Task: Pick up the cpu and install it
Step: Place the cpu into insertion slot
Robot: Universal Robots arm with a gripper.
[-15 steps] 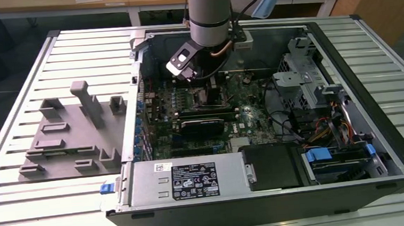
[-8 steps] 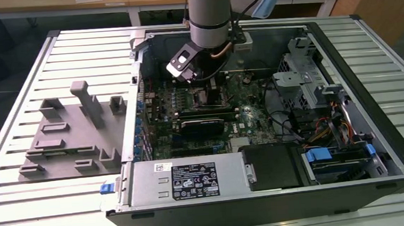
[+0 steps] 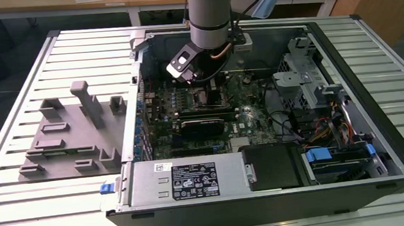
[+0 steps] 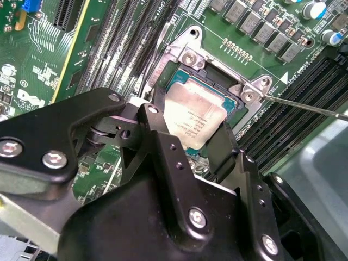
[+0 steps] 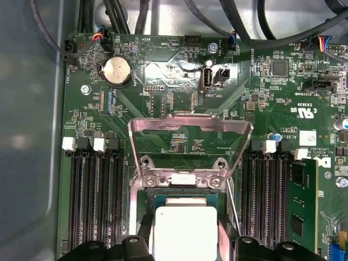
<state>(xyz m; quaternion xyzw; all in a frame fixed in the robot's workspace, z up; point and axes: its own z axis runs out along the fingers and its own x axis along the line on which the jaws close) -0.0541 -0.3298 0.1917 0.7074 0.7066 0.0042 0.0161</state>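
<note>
Gripper [image 4: 189, 142] is down over the mobo socket [image 4: 209, 79]. The cpu [image 4: 193, 117] lies within the socket frame, btwn the jaws. Can't tell if they're clamped on it or released. Retention plate [image 5: 190, 126] is open, so I'd say install's unfinished.

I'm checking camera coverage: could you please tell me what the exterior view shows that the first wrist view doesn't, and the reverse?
Exterior view: the grey tray beside the computer case, and the arm over it. First wrist view: the coin battery, the raised socket frame and the cpu at the socket. Both: the green motherboard.
</note>
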